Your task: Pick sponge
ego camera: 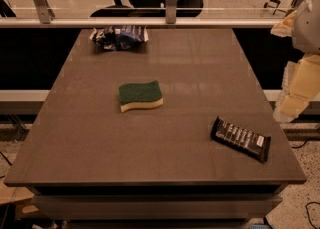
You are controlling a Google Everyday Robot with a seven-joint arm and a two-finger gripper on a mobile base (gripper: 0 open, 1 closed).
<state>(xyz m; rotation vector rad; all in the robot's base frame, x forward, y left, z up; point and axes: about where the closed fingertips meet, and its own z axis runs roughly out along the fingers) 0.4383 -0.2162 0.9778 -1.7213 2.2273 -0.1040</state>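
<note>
Currently, camera view: sponge (pixel 140 96) lies flat near the centre of the tabletop (pixel 100 143), green side up, nothing touching it. Black wrapped bar (pixel 240 138) sits front right; crumpled blue-and-white wrapper (pixel 119 37) sits at the far edge, left. Claw (pixel 294 100) hangs off the tabletop's right side, well apart from the sponge. Spread or pressed together: spread wide.

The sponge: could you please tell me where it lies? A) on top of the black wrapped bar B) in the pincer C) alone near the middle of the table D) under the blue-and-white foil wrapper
C: the sponge lies alone near the middle of the table, apart from the black wrapped bar and the foil wrapper; the pincer hangs beyond the table's edge at the right of the view.
</note>
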